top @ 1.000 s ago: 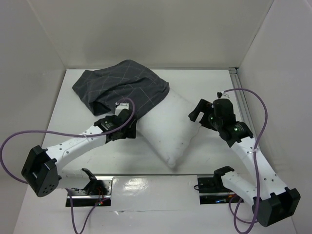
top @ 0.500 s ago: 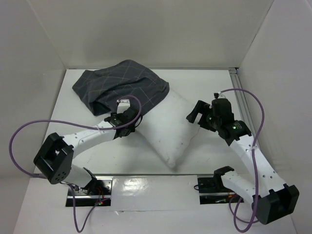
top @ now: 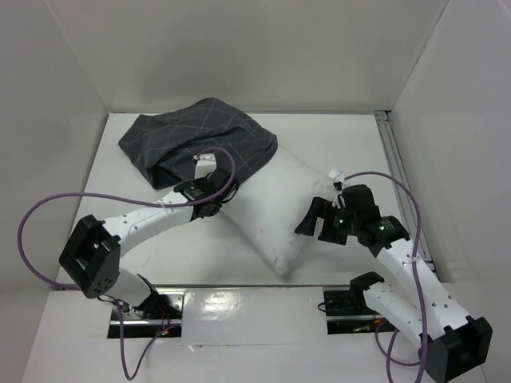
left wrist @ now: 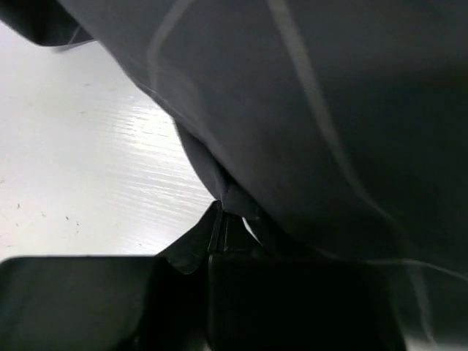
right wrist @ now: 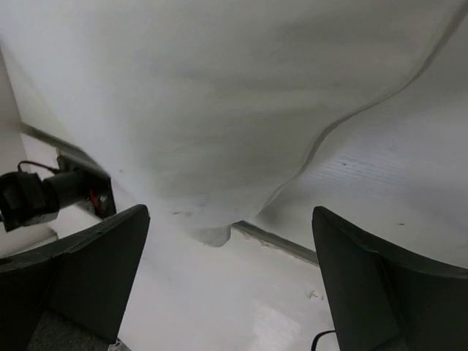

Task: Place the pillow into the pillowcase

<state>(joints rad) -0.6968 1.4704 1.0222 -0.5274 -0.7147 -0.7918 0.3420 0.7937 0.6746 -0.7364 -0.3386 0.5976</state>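
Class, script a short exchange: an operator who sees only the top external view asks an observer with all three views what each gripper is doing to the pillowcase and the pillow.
Operator: Does the left gripper actually hold the pillowcase?
Observer: Yes. In the left wrist view, a gathered fold of the fabric runs down into its shut fingers.
Operator: And the right gripper at the edge of the pillow?
Observer: The right wrist view shows it wide open. The pillow's edge lies ahead of the gap and is not clamped.
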